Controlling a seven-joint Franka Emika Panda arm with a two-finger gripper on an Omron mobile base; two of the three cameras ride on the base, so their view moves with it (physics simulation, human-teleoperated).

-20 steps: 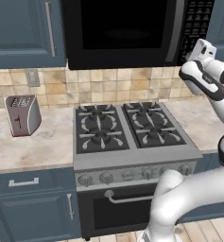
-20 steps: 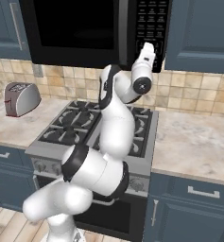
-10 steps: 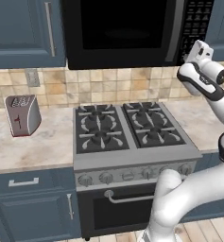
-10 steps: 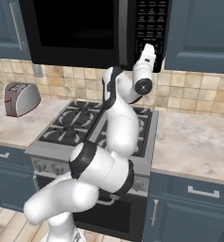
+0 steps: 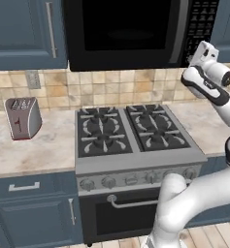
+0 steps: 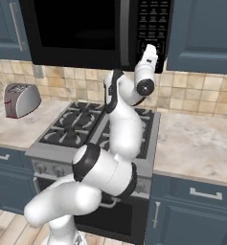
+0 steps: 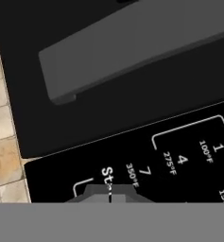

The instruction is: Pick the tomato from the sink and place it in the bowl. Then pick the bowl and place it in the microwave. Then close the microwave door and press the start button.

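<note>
Compared with the frames one second and half a second earlier, we see a small change: the arm shifted slightly, its elbow moving right in the right base view, then held its raised pose in front of the microwave [image 5: 136, 31], and the base views are unshifted.

The hand [image 6: 151, 49] is at the lower end of the keypad column [image 5: 204, 24], on the right side of the microwave. In the hand view, the fingertips [image 7: 109, 193] are pressed together with no gap between them, fully closed, and we see nothing held between them. They sit directly over the word beginning "St" on the keypad; contact with the panel looks likely, but we cannot confirm it.

The microwave door [image 6: 76, 28] is closed, flush with the cabinet front, its bar handle [image 7: 132, 52] crossing the upper part of the hand view.

Below the microwave, the stove [image 5: 136, 140] stands between two stretches of worktop [image 6: 201, 141]. A toaster [image 5: 23, 117] stands near the rear edge of the left worktop.
</note>
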